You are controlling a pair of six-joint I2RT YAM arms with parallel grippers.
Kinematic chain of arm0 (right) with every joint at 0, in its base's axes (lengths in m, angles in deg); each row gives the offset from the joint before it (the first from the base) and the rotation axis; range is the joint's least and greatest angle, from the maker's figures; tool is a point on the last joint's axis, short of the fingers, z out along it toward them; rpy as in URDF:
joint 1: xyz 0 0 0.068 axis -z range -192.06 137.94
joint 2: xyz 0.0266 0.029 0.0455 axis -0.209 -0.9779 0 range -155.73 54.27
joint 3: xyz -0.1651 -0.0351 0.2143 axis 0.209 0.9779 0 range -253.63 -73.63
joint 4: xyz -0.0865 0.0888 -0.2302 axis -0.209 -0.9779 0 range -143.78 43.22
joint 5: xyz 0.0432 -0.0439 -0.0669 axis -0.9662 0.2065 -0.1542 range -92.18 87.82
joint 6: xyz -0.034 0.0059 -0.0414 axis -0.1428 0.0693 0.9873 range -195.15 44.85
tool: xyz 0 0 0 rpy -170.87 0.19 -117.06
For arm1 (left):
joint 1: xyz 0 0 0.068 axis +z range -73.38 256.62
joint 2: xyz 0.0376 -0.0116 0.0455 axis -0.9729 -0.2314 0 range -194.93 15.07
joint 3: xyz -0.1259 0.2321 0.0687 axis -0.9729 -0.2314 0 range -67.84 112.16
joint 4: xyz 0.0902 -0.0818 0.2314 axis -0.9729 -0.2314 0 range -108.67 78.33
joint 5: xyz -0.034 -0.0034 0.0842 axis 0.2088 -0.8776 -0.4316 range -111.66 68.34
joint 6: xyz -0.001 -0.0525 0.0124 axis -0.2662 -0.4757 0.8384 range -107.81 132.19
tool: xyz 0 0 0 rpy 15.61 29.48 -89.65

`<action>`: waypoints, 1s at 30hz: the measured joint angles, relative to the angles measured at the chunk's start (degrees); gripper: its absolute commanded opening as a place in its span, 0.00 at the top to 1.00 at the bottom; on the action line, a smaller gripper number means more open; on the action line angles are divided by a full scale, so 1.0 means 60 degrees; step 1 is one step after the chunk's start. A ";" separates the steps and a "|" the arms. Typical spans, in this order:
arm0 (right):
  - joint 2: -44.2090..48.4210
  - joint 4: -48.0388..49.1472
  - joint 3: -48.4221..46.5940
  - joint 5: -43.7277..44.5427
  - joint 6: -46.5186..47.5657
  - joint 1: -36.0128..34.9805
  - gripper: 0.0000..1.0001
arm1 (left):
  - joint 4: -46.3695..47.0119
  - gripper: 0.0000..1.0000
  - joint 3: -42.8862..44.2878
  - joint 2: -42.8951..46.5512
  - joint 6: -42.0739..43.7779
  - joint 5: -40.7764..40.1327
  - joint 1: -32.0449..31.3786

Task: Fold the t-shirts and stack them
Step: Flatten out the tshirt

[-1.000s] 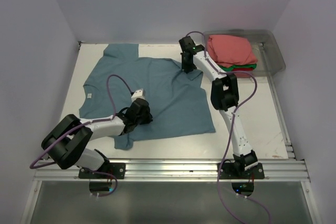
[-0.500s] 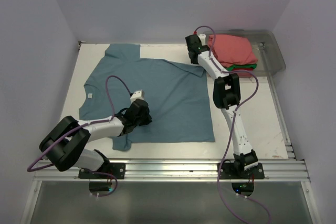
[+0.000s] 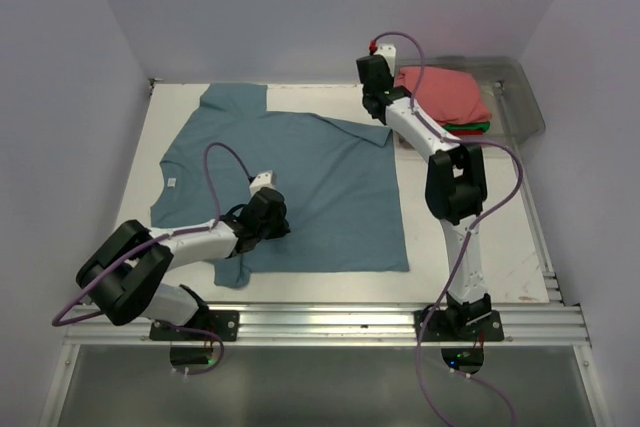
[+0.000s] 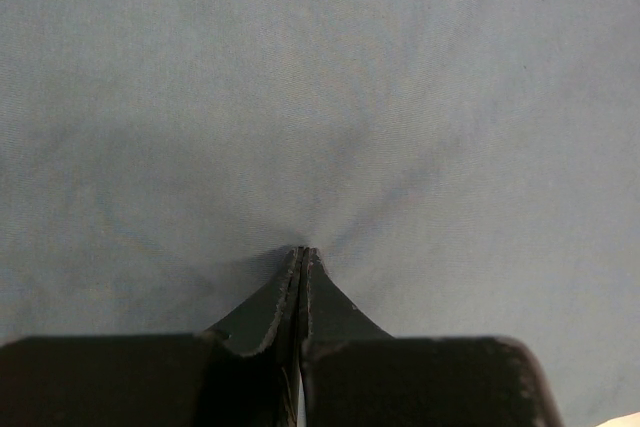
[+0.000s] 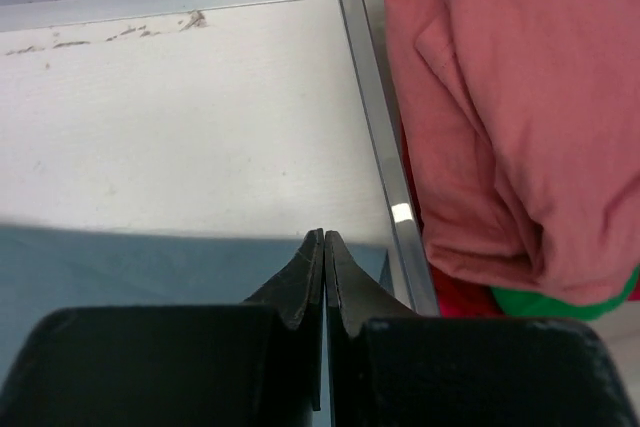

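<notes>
Left hand (image 4: 302,250) is closed, pinching the blue t-shirt (image 3: 320,177), which is spread flat on the worktop (image 3: 480,217). Right hand (image 5: 324,235) is closed at its far edge. A folded pink t-shirt (image 3: 440,92) is stacked in a tray (image 3: 527,107) just beside.

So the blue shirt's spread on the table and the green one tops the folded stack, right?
No, the salmon-pink shirt is on top; the top external view shows the green shirt only peeking out beneath it. The blue shirt is indeed spread out.
</notes>
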 measured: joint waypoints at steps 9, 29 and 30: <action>0.0809 -0.0860 0.1486 -0.1093 -0.1053 -0.0339 1.00 | -0.0219 1.00 0.0157 -0.0066 0.0004 -0.0015 -0.0015; -0.0248 -0.1428 0.1807 -0.1854 -0.1508 -0.0514 1.00 | -0.1610 1.00 0.2164 0.0062 0.0379 0.0335 -0.0539; -0.0368 -0.1468 0.1614 -0.1847 -0.1504 -0.0514 1.00 | -0.1537 1.00 0.2280 -0.0040 0.0401 0.0415 -0.0641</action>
